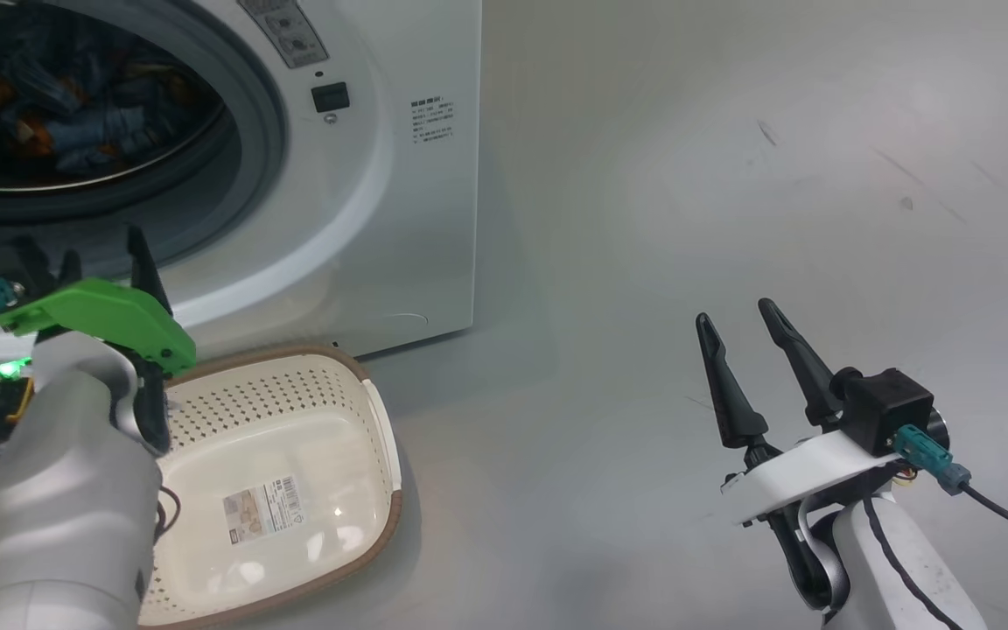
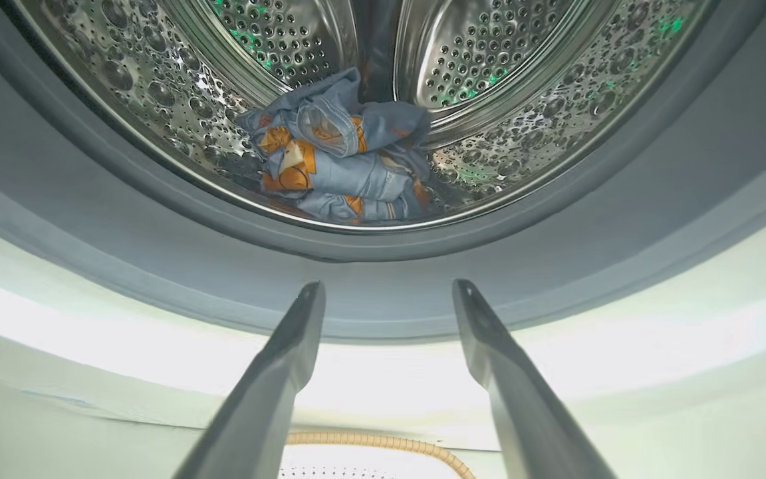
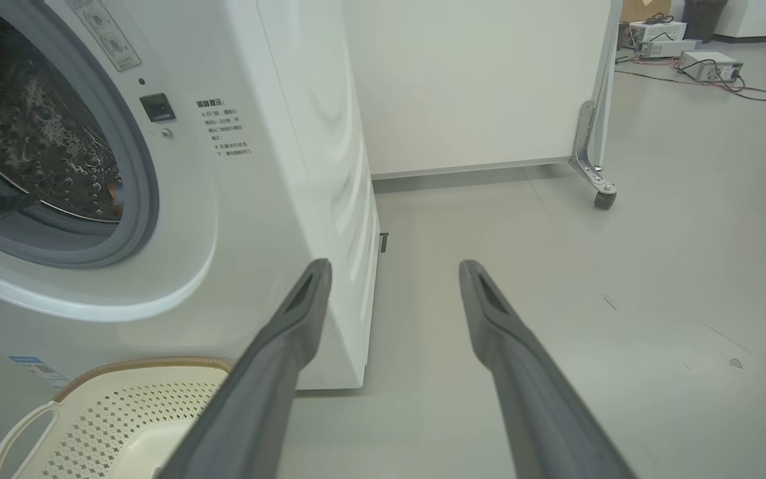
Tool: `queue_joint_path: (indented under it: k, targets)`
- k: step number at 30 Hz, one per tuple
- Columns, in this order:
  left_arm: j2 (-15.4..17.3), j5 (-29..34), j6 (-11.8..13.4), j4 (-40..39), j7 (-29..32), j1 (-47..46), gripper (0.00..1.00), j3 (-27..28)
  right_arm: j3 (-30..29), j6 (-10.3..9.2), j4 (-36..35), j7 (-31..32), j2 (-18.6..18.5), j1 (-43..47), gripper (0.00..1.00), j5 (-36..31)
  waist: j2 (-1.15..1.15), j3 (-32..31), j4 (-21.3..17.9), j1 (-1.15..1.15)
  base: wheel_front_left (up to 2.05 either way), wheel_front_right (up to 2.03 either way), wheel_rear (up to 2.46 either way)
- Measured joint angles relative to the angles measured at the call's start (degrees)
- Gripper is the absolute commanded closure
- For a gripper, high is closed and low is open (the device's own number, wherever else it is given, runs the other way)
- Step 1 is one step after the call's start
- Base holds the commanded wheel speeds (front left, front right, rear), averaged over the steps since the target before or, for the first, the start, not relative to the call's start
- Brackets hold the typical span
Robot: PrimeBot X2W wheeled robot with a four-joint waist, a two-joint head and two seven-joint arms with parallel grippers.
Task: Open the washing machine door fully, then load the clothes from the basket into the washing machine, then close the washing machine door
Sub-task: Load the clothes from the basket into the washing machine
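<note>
**While the clothes lie in the drum, both my grippers stand spread and hold nothing**

Where my left gripper (image 1: pixel 101 249) hangs, just before the lower edge of the washing machine (image 1: pixel 399 219) and its round opening, its two dark fingers stand wide apart with nothing between them. In my left wrist view the same gripper (image 2: pixel 388 286) points up into the opening, over the grey rubber gasket (image 2: pixel 157 246) and toward the steel drum (image 2: pixel 522 66). The clothes (image 2: pixel 336 159) lie bunched at the bottom of the drum, light blue with orange-brown patches, well beyond my fingertips. From my head they show as a dark blue heap (image 1: pixel 75 122) inside the uncovered opening.

The basket (image 1: pixel 395 525) sits on the floor right against the foot of the machine, below my left gripper. Its cream base lies bare, with the barcode sticker (image 1: pixel 263 507) showing. A strip of its brown rim (image 2: pixel 383 439) appears between my left fingers, and its perforated wall and white handle sit at the lower left of my right wrist view (image 3: pixel 124 412).

My right gripper (image 1: pixel 735 312) hovers well apart to the right, over the grey floor (image 1: pixel 731 175), fingers spread and touching nothing. Along its fingers (image 3: pixel 393 263) I see the machine's side (image 3: pixel 276 166), and beyond it a white panel (image 3: pixel 476 80) on a caster (image 3: pixel 606 198).
</note>
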Motion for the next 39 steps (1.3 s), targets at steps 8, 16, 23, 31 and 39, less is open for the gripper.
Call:
queue_joint_path:
  k: [8,16,23,31,39]
  targets:
    - [-2.0,-1.0,-0.7,-1.3,-0.5,6.8,0.00,-0.4,-1.5,0.00,-0.1,0.0,0.0,2.4,0.00,-0.2,0.00,-4.0,1.5,0.00,0.00,0.00,0.00]
    - [-1.9,-0.7,-0.7,-6.9,-0.5,15.0,0.00,-0.7,-1.9,0.00,-0.6,0.0,0.0,3.9,0.00,-1.0,0.00,-7.7,3.3,0.00,0.00,0.00,0.00]
    - [-1.9,-0.4,-1.1,-16.1,-0.5,22.0,0.00,-0.1,-2.7,0.00,-1.2,0.0,-0.2,5.8,0.00,-1.2,0.00,-10.4,4.9,0.00,0.00,0.00,0.00]
    - [-1.9,0.3,-1.1,-25.4,-0.5,29.8,0.00,2.0,-3.0,0.00,-1.2,0.0,-0.2,7.6,0.00,-1.2,0.00,-12.8,6.2,0.00,0.00,0.00,0.00]
    - [-1.9,0.8,-1.1,-32.5,-0.5,38.9,0.00,3.5,-3.6,0.00,-1.6,0.0,-0.7,9.4,0.00,-1.2,0.00,-14.9,7.4,0.00,0.00,0.00,0.00]
